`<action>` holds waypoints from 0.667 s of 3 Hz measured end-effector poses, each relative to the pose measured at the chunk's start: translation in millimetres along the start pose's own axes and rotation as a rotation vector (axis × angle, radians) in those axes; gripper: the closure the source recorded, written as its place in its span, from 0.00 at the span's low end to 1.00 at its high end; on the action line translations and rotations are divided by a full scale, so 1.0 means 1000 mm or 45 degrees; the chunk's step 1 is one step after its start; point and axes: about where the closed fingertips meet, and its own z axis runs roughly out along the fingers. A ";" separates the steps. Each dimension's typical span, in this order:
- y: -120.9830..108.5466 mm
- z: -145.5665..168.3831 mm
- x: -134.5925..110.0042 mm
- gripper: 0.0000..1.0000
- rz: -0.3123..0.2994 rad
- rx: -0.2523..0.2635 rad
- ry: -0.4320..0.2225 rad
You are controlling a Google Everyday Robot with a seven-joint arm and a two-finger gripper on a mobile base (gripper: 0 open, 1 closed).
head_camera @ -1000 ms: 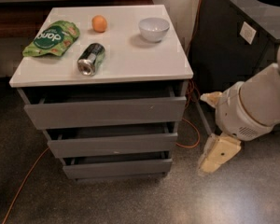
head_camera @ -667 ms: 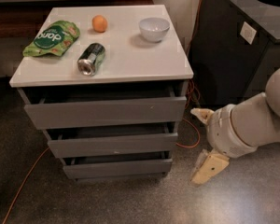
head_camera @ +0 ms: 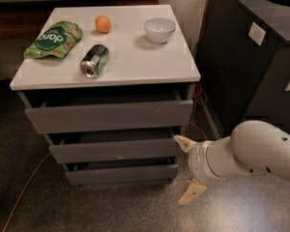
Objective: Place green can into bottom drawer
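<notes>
Hand (head_camera: 187,167) released, spread wide — low beside the bottom drawer (head_camera: 121,174); green can (head_camera: 94,61) on tabletop (head_camera: 140,64).

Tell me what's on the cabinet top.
Snack bag, orange, bowl and green can on its side. Beneath the bag is hidden. The claw is open, right of the bottom drawer.

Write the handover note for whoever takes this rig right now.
Tool: open, empty, low beside the cabinet's right side, level with the two lower drawers.
Green can: on its side on the cabinet top, between the snack bag and the bowl.
Bottom drawer: partly open; a strip of its dark inside is visible.
Done: nothing yet.
Left: pull the drawer open, grasp the can, place it inside.
</notes>
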 end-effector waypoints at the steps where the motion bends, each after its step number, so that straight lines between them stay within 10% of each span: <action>1: 0.000 0.000 0.000 0.00 0.000 0.000 0.000; 2: -0.001 0.018 0.013 0.00 0.002 -0.031 0.005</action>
